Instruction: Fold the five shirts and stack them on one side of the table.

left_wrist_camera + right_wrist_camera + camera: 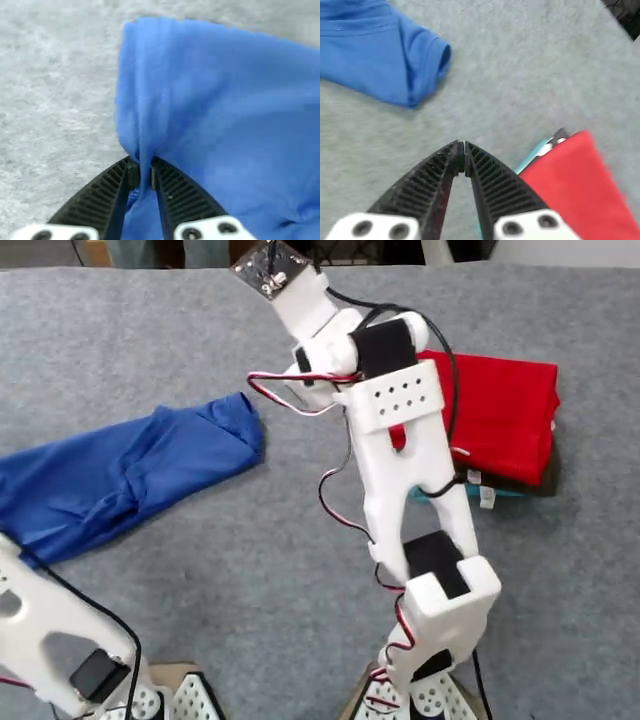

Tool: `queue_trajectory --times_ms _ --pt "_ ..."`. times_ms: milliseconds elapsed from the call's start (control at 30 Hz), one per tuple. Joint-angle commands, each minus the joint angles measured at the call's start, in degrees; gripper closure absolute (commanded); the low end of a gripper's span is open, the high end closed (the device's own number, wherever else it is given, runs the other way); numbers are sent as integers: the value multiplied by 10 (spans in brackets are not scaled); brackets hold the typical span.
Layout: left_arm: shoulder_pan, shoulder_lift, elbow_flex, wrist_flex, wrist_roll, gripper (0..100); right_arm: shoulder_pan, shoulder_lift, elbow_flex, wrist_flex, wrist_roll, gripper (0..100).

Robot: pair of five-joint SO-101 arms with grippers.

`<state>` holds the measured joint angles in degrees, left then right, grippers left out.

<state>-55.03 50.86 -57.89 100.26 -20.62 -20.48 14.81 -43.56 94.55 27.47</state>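
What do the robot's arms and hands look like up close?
Both arms, the right arm and the left arm, are white plastic shells with black motor blocks. Red, white and black cables loop along the right one. The left hand and the right hand each have two black, ribbed, tapering fingers on white screwed mounts.

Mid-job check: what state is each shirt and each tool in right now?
blue shirt: partly folded, in a long strip on the table, edge pinched in the left tool.
red shirt: folded, lying on top of the others.
teal shirt: under the red shirt, edge showing.
dark shirt: under the red shirt, edge showing.
left tool: shut on the blue shirt.
right tool: shut, holding nothing.
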Motion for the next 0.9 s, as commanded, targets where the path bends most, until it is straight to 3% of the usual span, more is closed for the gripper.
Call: queue_trajectory --times_ms 0,267,533,733,867 --pt "60 -91 47 6 1 971 14 -30 -17 -18 35 984" --pt "255 -261 239 4 48 971 91 -29 -73 -37 37 984" --pt "455 -287 260 4 185 971 181 -29 -107 -23 40 984" --pt "560 -287 262 -93 263 971 219 -29 -111 -22 68 984" --pt "606 -281 264 -149 275 971 218 -29 -111 -6 90 984"
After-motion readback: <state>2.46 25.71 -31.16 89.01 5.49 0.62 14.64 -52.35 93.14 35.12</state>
